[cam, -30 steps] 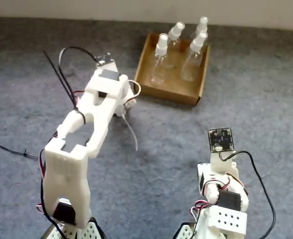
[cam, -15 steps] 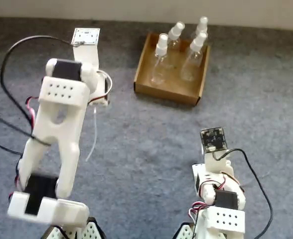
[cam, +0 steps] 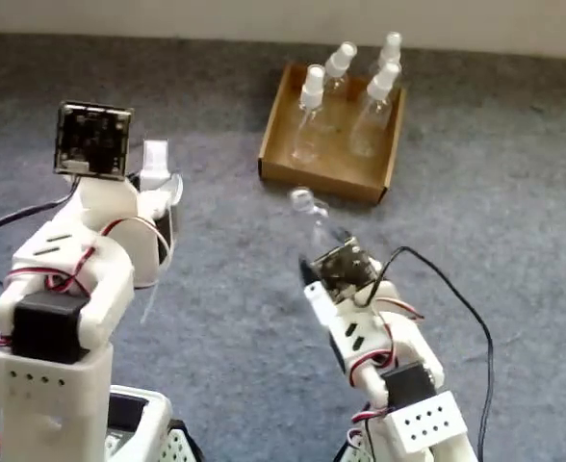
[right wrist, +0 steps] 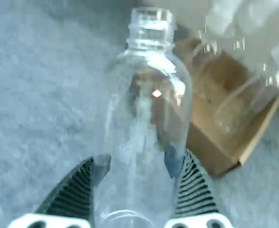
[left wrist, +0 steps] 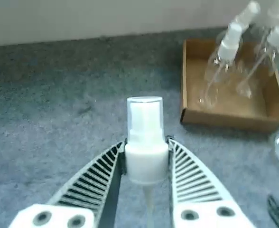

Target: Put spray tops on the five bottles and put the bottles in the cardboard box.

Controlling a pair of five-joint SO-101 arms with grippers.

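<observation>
Plastic likely light, slick, dentable: right gripper (right wrist: 137,164) clamps the clear uncapped bottle (right wrist: 144,109) by its body. At its 9 o'clock, left gripper (left wrist: 145,148) pinches the white spray top (left wrist: 144,121) at the stiff collar.

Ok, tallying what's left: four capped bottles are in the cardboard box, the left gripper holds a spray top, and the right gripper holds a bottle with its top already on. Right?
Not quite. The bottle in the right gripper has no top: the right wrist view shows its threaded neck open. The rest stands: four capped bottles in the cardboard box, a spray top in the left gripper.
</observation>
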